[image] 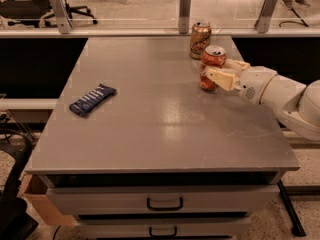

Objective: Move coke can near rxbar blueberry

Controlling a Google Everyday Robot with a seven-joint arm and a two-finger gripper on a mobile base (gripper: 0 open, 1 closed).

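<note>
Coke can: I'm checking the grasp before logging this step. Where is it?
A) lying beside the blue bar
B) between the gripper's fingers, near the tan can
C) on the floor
B: the coke can stands at the right rear of the table with the gripper closed around it, just in front of the tan can.

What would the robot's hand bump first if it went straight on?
The coke can: the hand points left and is right at it. Beyond that, probably just bare tabletop.
</note>
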